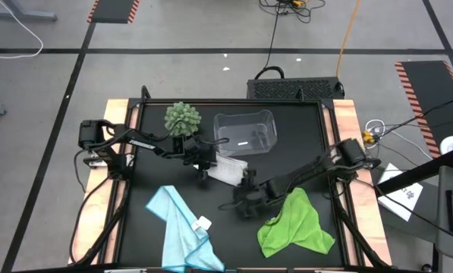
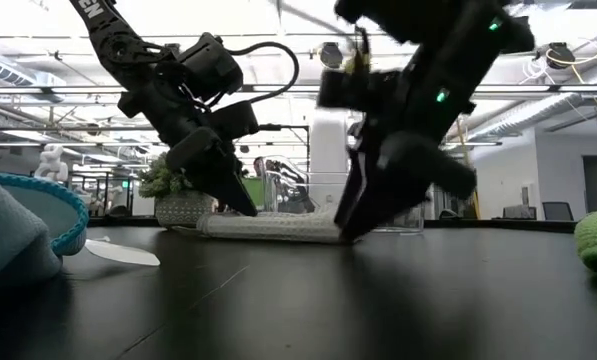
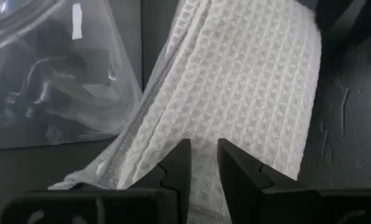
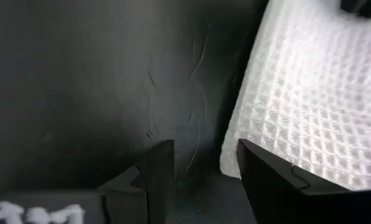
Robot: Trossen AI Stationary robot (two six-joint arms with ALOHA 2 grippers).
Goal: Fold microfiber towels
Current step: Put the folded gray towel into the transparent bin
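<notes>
White towel (image 1: 230, 168) folded flat mid-desk (image 1: 302, 136); left gripper (image 3: 202, 163) fingers narrowly parted over its edge, right gripper (image 4: 201, 163) fingers open beside it, holding nothing.

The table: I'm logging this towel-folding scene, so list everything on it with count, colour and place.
white towel: one, white, table centre, between both hands
blue towel: one, light blue with white tag, front left
green towel: one, lime green, front right
bin: one, clear plastic, back centre
ball plant: one, green, spiky, left of bin
table: one, black top
left hand: narrowly parted over the white towel's edge
right hand: open at the towel's other end
</notes>
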